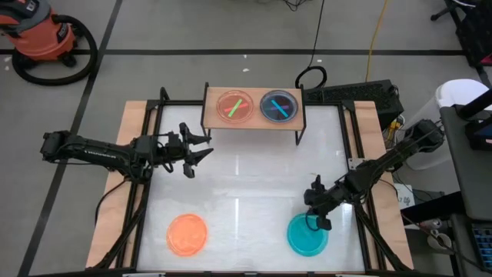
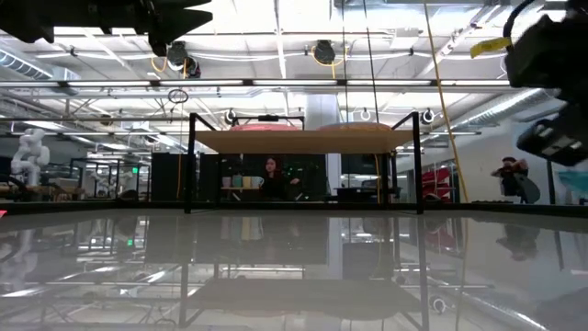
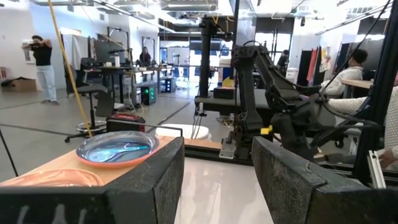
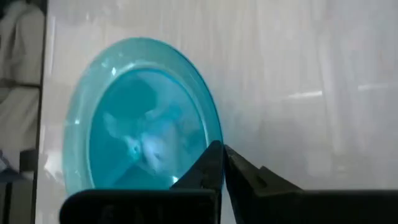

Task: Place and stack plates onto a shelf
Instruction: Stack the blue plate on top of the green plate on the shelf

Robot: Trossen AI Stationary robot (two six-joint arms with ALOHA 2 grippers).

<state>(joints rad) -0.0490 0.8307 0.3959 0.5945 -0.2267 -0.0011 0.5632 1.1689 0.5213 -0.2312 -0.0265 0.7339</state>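
Note:
The shelf (image 1: pixel 254 121) stands at the table's far middle. It bears a pink plate (image 1: pixel 234 106) with a green streak and a dark blue plate (image 1: pixel 278 106); both also show in the left wrist view, the blue plate (image 3: pixel 118 149) beside the pink plate (image 3: pixel 50 177). An orange plate (image 1: pixel 187 234) lies flat near the near-left edge. A teal-blue plate (image 1: pixel 307 237) sits near-right. My right gripper (image 1: pixel 314 221) is shut at that plate's far rim. My left gripper (image 1: pixel 196 150) hovers open and empty just left of the shelf, fingers (image 3: pixel 168 180) partway apart. My right gripper (image 4: pixel 222 149) pinches the teal-blue plate's rim (image 4: pixel 214 140) on its far side between the two fingertips (image 4: pixel 239 168), coming from above and slanting down. No teal edge shows above the table line in the low view.
The white table (image 1: pixel 246 192) has wood strips along its left and right sides, with the arm bases on them. Open surface lies between the shelf's black legs (image 2: pixel 190 165) and the two near plates. Cables and a red vacuum (image 1: pixel 42 35) lie on the floor beyond.

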